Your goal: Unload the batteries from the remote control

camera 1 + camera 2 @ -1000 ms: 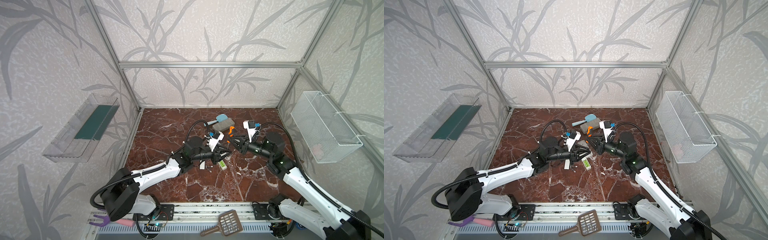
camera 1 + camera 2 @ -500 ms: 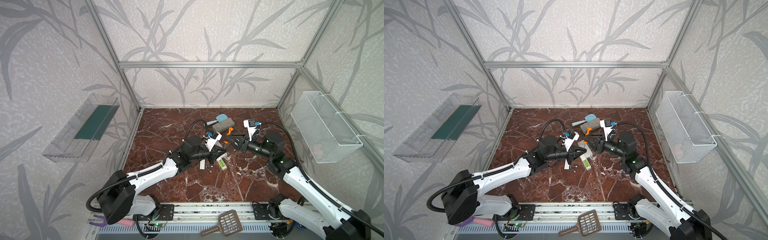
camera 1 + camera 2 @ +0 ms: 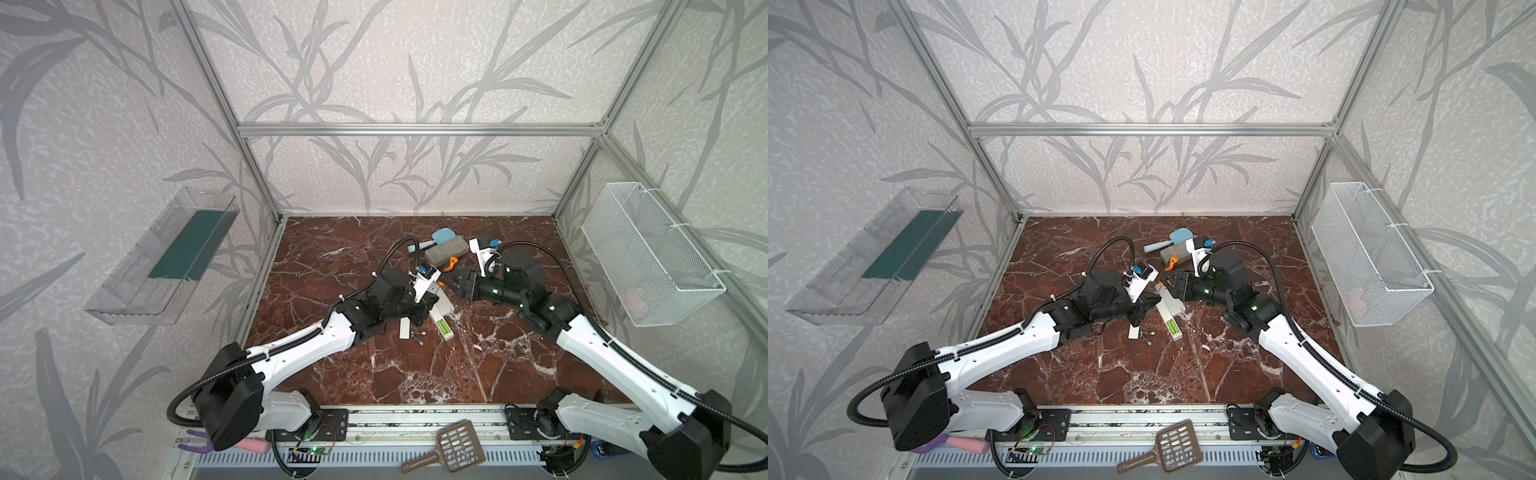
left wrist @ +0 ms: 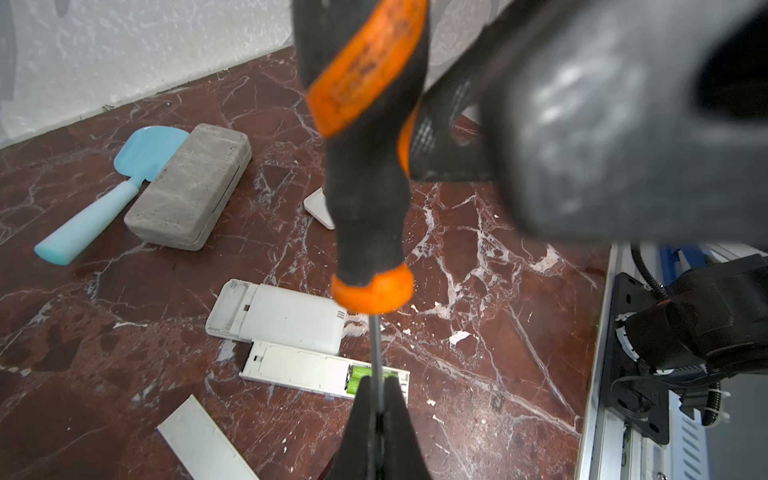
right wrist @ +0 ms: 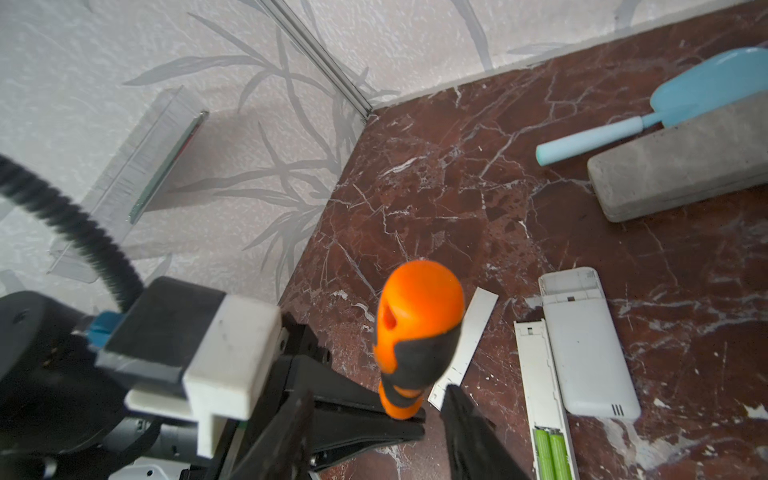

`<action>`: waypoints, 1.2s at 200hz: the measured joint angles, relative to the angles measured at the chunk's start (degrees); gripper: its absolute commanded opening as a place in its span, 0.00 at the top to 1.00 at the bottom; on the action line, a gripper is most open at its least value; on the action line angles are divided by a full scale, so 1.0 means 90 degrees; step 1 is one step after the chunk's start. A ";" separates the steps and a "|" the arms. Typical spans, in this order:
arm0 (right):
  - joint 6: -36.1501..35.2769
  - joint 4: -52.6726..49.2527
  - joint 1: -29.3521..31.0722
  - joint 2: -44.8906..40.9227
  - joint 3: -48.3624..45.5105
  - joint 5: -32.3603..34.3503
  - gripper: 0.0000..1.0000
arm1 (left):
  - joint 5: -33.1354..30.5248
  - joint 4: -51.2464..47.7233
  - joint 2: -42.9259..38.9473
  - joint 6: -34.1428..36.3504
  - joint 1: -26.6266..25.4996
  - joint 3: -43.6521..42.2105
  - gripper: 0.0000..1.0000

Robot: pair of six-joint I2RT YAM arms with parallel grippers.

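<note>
- Right jaws: spread partway, either side of the screwdriver (image 4: 365, 208) handle, above the remote (image 4: 299, 368); no firm contact visible.
- Left jaws: pinched shut on the bare screwdriver shaft, directly over the remote's open bay.
- Remote itself: flat on the surface (image 3: 374, 374), back up, with the cover (image 4: 203, 440) off and lying just beside it.
- Batteries (image 5: 550, 455): two lime-green ones side by side, seated in the bay at one end of the remote.
- Dark pair (image 3: 417, 336): already out, loose on the surface between the remote and the cover.
- Handling, judged: light, rigid, smooth and round, so likely to slip from a pinch and to roll once free; probably held in by spring contacts.
- Best hold, judged: lever one end up with the screwdriver tip, then pinch across the middle of the barrel, not at the metal ends.
- Against a second ago: right jaws wider now and off the handle, left jaws fully closed on the shaft, so seemingly a handover of the tool; remote, cover and dark pair unmoved.
</note>
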 measured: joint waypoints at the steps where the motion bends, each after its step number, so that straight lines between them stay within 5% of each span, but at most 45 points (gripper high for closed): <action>1: 0.0010 -0.0007 0.0007 0.0017 0.0005 0.0012 0.49 | -0.0002 -0.0002 0.0000 0.0000 0.0000 0.0000 1.00; 68: 0.0308 -0.0024 0.0083 0.0624 0.0282 0.0170 0.52 | -0.0199 -0.0073 -0.0046 0.0148 -0.0087 0.0000 1.00; 120: 0.0316 0.0036 0.0170 0.0843 0.0418 0.0136 1.00 | -0.0340 -0.0194 -0.0090 0.0282 -0.0092 0.0000 1.00; 129: 0.0284 0.0036 0.0182 0.0843 0.0418 0.0129 1.00 | -0.0350 -0.0216 -0.0114 0.0301 -0.0092 0.0000 0.91; 151: 0.0087 0.0007 0.0209 0.0826 0.0415 0.0231 1.00 | -0.0384 -0.0255 -0.0209 0.0376 -0.0092 -0.0012 0.49; 165: -0.0175 -0.0034 0.0250 0.0772 0.0406 0.0435 1.00 | -0.0410 -0.0126 -0.0342 0.0289 -0.0092 -0.0124 0.36; 196: -0.1003 -0.0022 0.0505 0.0328 0.0039 0.1110 1.00 | -0.0384 0.0347 -0.0612 -0.0221 0.0041 -0.0614 0.34; 240: -0.2147 0.0267 0.0889 0.0027 -0.0848 0.1530 1.00 | -0.0172 0.0673 -0.0403 -0.1596 0.0391 -0.0848 0.43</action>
